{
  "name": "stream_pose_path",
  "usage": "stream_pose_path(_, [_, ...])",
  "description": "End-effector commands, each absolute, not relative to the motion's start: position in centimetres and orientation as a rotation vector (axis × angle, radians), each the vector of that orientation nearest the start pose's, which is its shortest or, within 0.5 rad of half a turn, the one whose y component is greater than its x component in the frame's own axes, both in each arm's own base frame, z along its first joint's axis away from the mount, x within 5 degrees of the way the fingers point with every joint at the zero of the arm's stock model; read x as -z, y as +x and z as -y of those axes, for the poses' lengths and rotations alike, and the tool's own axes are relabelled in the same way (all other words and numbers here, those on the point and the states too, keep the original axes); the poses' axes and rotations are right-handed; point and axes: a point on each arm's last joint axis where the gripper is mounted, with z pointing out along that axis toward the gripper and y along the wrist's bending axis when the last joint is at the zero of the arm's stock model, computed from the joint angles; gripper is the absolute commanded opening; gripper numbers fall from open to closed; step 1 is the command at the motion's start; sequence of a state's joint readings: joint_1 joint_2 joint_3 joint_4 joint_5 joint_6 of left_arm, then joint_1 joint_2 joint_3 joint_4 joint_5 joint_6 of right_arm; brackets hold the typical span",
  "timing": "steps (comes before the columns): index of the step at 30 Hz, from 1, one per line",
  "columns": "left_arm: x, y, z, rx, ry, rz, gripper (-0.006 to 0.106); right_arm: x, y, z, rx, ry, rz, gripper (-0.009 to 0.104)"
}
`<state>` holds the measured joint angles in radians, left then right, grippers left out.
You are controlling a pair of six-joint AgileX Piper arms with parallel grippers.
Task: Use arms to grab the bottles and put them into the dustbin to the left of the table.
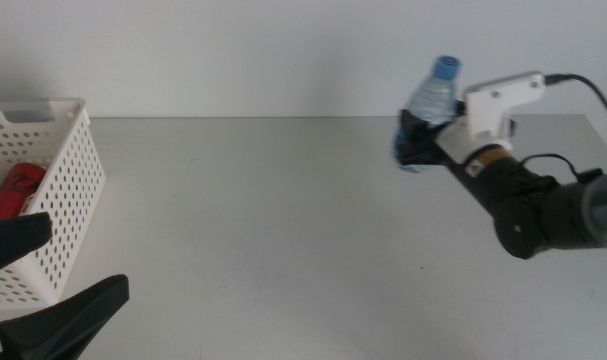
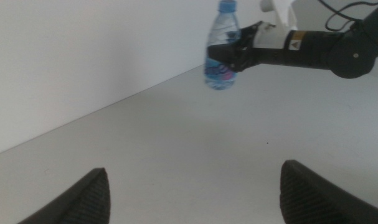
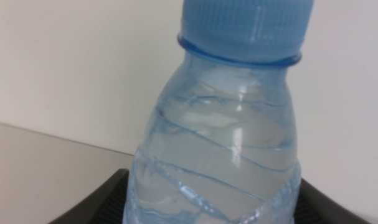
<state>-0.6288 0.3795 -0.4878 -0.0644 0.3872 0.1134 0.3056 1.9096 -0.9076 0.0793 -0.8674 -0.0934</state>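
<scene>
Water bottle up off the tabletop in the right gripper, dustbin waiting far across on the left.

Middle view: the right gripper (image 1: pixel 415 140) has its jaws clamped on the lower body of the water bottle (image 1: pixel 430 100), held clear above the tabletop (image 1: pixel 283 220) at the far right; cap up, long axis near upright with a slight lean; a grip that low leaves the bottle free to drop into the dustbin (image 1: pixel 53 200), where a red can (image 1: pixel 15 190) already lies; the left gripper (image 1: pixel 43 280) waits high beside the dustbin, jaws apart.
Left wrist view: the left jaws stand wide apart and empty; the bottle hangs across the tabletop, blue cap (image 2: pixel 227 7) on top.
Right wrist view: bottle fills the frame, neck and cap pointing away from the jaws, which press on both flanks.
</scene>
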Motion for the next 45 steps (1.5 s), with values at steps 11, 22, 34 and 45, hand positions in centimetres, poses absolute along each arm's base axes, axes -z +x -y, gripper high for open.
stream_pose_path(11, [-33.2,6.6,5.1,0.472,0.566,-1.584,0.093,-21.9,38.7,-27.4,-0.526,-0.532,-1.374,-0.001])
stream_pose_path(22, [-33.2,6.6,5.1,0.472,0.566,-1.584,0.093,-20.3,38.3,-29.0,-0.502,-0.602,-1.382,0.01])
stream_pose_path(34, [-33.2,6.6,5.1,0.472,0.566,-1.584,0.093,-21.7,37.3,-28.1,-0.491,-0.635,-1.614,0.076])
stream_pose_path(45, [-33.2,6.6,5.1,0.472,0.566,-1.584,0.093,-27.6,27.9,-20.9,-0.486,-0.617,-1.668,0.065])
